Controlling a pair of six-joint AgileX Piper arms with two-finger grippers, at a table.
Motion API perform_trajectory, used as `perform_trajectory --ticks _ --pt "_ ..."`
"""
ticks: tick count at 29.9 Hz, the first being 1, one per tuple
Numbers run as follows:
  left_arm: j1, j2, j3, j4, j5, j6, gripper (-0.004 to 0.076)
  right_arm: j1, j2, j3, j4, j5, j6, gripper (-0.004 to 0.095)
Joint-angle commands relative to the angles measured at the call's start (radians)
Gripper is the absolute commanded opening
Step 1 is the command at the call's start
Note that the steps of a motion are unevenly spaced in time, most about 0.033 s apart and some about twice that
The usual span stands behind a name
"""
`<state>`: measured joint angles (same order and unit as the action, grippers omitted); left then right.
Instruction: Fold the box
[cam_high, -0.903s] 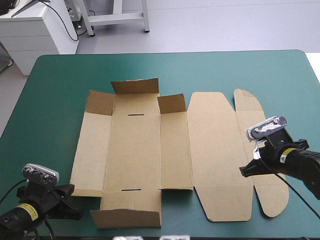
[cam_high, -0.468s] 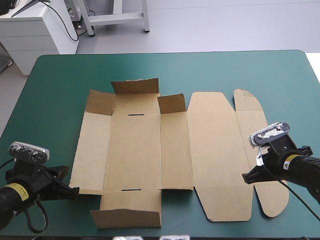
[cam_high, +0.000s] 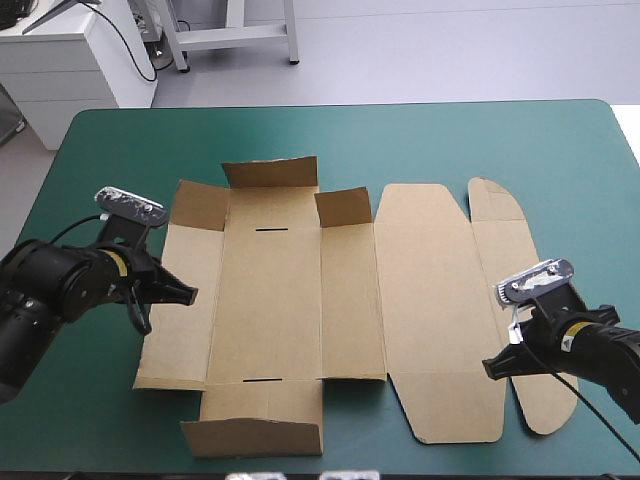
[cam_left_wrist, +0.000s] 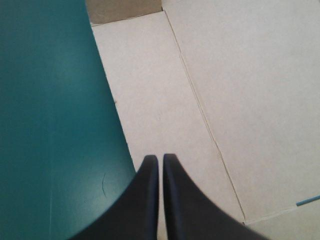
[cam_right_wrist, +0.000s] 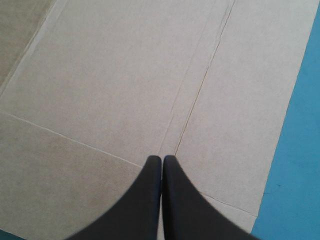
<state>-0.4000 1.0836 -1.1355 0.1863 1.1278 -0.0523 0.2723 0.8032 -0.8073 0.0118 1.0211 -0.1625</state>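
Note:
The brown box (cam_high: 300, 300) lies spread flat on the teal-green cover, with a few short flaps at its left part raised. My left gripper (cam_high: 190, 294) is shut, its tip over the box's left side panel (cam_left_wrist: 160, 110) just inside the left edge. My right gripper (cam_high: 488, 366) is shut too, over the crease between the wide lid panel (cam_right_wrist: 100, 85) and the rounded right flap (cam_high: 545, 395) near the front. Neither holds anything.
Bare teal-green cover (cam_high: 400, 140) runs beyond the box's far edge and along the table's left side (cam_left_wrist: 45, 125). A raised flap (cam_high: 255, 435) stands at the box's front left, close to the table's near edge.
My left gripper has swung from the table's front left corner forward and rightward to the box's left edge. The right gripper drew back slightly toward the front.

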Motion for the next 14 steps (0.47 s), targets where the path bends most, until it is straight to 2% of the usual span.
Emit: perform_trajectory --ticks 1,4,6,10,14 --pt "0.037 0.049 -0.065 -0.043 -0.062 0.042 0.0019 -0.008 -0.034 0.026 0.005 -0.083 -0.001 -0.0006" --pt "0.140 0.071 -0.070 -0.186 -0.080 0.142 0.0019 -0.008 -0.063 0.037 0.007 -0.083 0.007 -0.0006" --pt "0.258 0.078 -0.070 -0.358 -0.063 0.273 0.0019 -0.008 -0.085 0.037 0.007 -0.085 0.007 -0.0006" --pt "0.470 0.078 -0.070 -0.542 0.032 0.482 0.0019 -0.008 -0.111 0.037 0.000 -0.085 0.007 -0.0006" --pt "0.680 0.078 -0.070 -0.571 0.162 0.553 0.0018 -0.008 -0.115 0.037 0.000 -0.083 0.007 -0.0006"
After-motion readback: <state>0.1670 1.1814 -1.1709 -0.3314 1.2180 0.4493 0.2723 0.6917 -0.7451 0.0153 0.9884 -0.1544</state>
